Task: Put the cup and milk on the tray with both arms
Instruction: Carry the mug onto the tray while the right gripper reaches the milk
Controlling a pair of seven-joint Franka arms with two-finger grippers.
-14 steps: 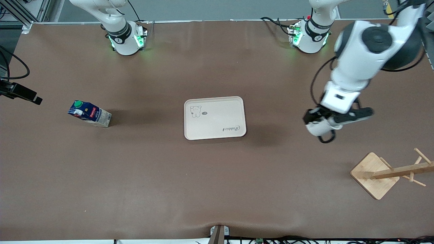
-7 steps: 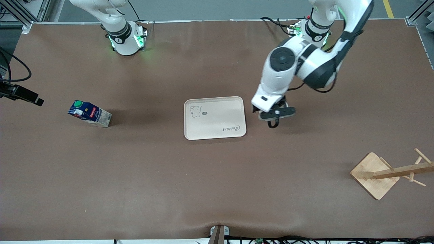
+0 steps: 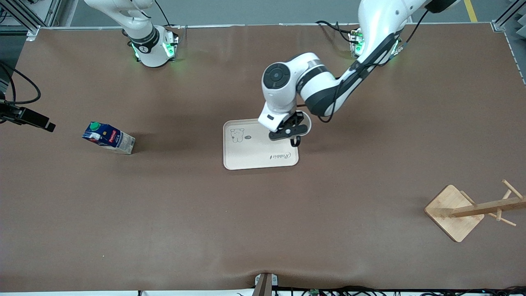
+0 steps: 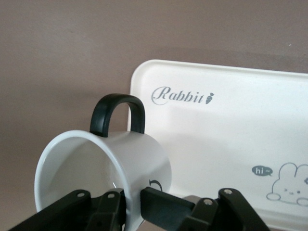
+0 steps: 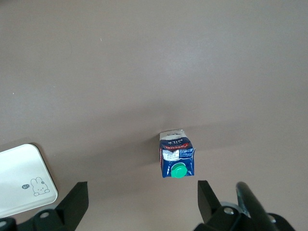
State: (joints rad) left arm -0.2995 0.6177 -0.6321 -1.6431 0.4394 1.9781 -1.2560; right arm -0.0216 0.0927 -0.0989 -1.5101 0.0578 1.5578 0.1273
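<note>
The table (image 3: pixel 263 213) fills the front view; the tray (image 3: pixel 246 154) sits mid-frame, a touch above centre, w/ its long axis running across the frame. The left arm (image 3: pixel 328 88) comes down from its base at upper right of the frame and reaches in over the tray's upper-right corner. The left gripper (image 3: pixel 291 132) is clamped on the cup (image 3: pixel 303 123), fingers pinching the rim wall, one inside and one outside per the left wrist view, where the cup (image 4: pixel 103 173) hangs about upright, mouth toward the cam, black handle (image 4: pixel 118 113) pointing up in that frame. Key relation: cup is in the air over the tray's corner, tray surface directly below and spreading toward the bear drawing (image 3: pixel 237 135), so my read is the next move is mostly a short drop, not more travel. The milk (image 3: pixel 109 138) stands on the table at mid-left of the frame, well apart from the tray, toward the right arm's end, so the right arm is the nearer one for it. Right gripper (image 5: pixel 139 202) shows at the left edge of the front view and in its own wrist view: fingers spread wide, nothing between them, hovering high over the milk (image 5: pixel 176 159), green cap toward the cam. Wooden rack (image 3: pixel 468 209) sits lower right, untouched.
</note>
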